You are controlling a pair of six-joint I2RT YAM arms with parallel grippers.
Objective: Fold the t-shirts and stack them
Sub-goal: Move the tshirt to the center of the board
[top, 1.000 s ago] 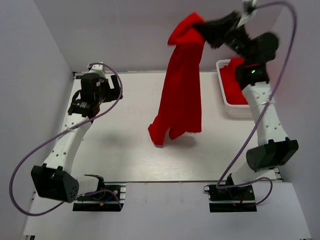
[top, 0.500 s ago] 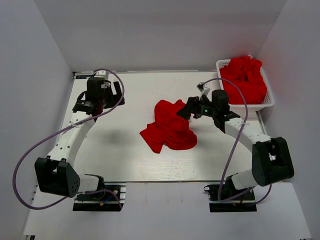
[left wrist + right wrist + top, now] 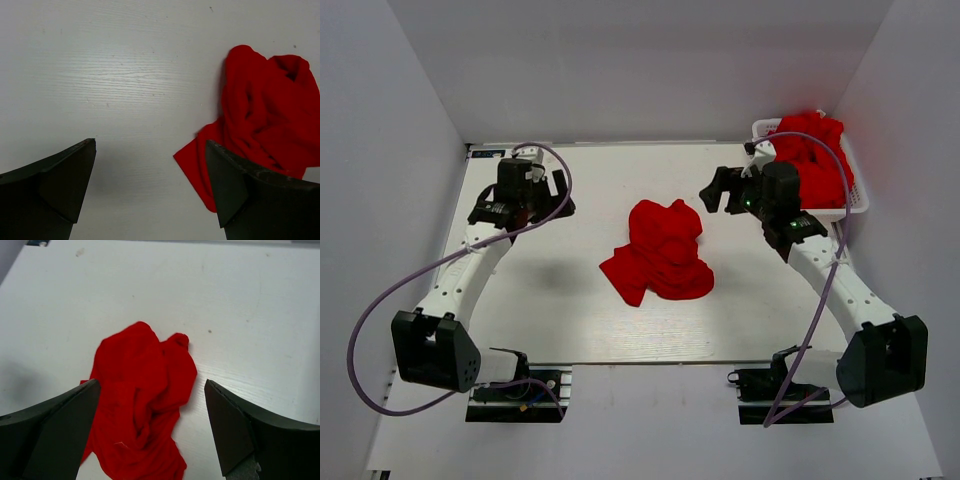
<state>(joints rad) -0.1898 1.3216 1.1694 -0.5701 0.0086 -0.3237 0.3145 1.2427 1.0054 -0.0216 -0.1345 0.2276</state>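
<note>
White table (image 3: 570,320), bare grey walls. The right gripper (image 3: 714,189) gapes empty at centre right and the left gripper (image 3: 560,193) gapes empty at upper left. Both are clear of the shirt (image 3: 660,250) — crumpled mid-table, likely for spreading. More shirts (image 3: 812,160) fill the basket (image 3: 856,207), upper right.

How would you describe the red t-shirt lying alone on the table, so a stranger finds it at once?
On the white table, near its middle, lies a crumpled red t-shirt. The other red shirts are heaped in the white basket at the far right corner; this one lies alone on the tabletop.
</note>
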